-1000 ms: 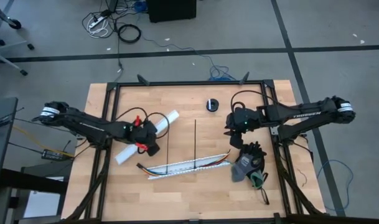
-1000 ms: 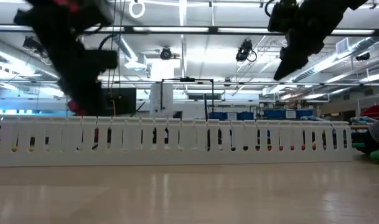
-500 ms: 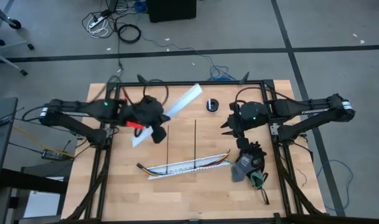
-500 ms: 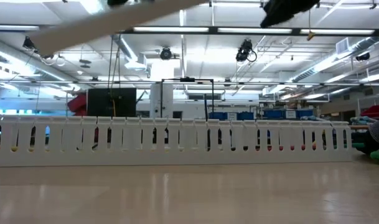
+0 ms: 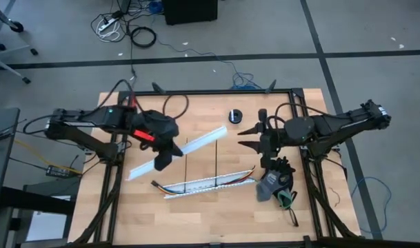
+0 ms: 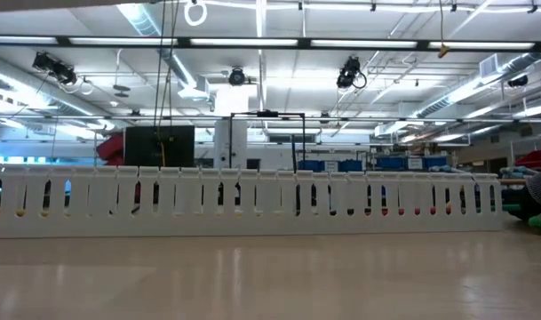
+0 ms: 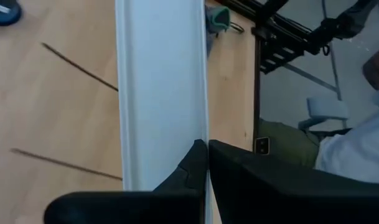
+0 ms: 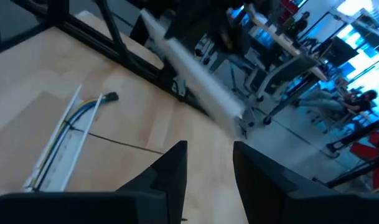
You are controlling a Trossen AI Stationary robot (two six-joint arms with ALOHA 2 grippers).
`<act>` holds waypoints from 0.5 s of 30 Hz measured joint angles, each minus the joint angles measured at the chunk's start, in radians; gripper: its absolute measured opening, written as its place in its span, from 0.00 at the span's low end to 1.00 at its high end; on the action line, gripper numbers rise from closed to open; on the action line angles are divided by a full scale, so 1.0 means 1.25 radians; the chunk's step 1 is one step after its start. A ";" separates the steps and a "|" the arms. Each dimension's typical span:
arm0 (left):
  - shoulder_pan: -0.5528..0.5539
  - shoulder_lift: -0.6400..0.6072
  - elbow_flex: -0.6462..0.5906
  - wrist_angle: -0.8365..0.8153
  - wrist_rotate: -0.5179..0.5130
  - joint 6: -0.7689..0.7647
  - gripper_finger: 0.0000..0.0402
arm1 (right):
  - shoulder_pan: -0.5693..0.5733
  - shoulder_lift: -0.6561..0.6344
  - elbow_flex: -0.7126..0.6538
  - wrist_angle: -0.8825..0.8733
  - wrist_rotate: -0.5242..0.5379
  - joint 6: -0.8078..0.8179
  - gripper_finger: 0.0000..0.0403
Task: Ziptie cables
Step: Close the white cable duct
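The cables (image 5: 227, 180) lie along a white slotted channel (image 5: 178, 192) on the table's near half; the low view shows that channel (image 6: 252, 200) side-on. Two black zipties (image 5: 185, 165) (image 5: 216, 153) lie flat on the wood just beyond it. My left gripper (image 5: 161, 160) is shut on a long white cover strip (image 5: 199, 142), held in the air over the table's left half. My right gripper (image 5: 250, 137) hangs open above the table's right half, pointing toward the left arm, with nothing between its fingers (image 8: 177, 165). My left gripper pinches the white cover strip at one long edge (image 7: 201, 134) between its two shut fingers, about at the strip's middle. The strip is lifted clear of the table and runs slantwise from near left to far right.
A dark glove-like heap (image 5: 275, 182) lies near the table's right edge. A small black round object (image 5: 235, 116) sits at the far middle. Black frame rails (image 5: 210, 92) border the tabletop. Bare wood shows along the near edge.
My left gripper has risen and tipped up, carrying the white cover strip off the table's left half; the strip now hangs in the air and has swung about. My right gripper has risen too, rolled, and turned from pointing down to pointing nearly level toward the left.
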 joint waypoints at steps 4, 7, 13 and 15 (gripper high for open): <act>0.000 0.027 -0.010 0.061 0.042 0.018 0.00 | -0.001 0.001 0.000 -0.003 0.001 -0.010 0.31; 0.000 0.044 -0.010 0.100 0.077 0.039 0.00 | -0.001 0.001 0.000 -0.008 0.000 -0.010 0.32; 0.000 0.058 -0.010 0.109 0.092 0.049 0.00 | -0.001 0.002 0.000 -0.008 0.000 -0.010 0.32; 0.000 0.058 -0.010 0.116 0.089 0.059 0.00 | -0.001 0.003 0.000 -0.008 -0.001 0.000 0.32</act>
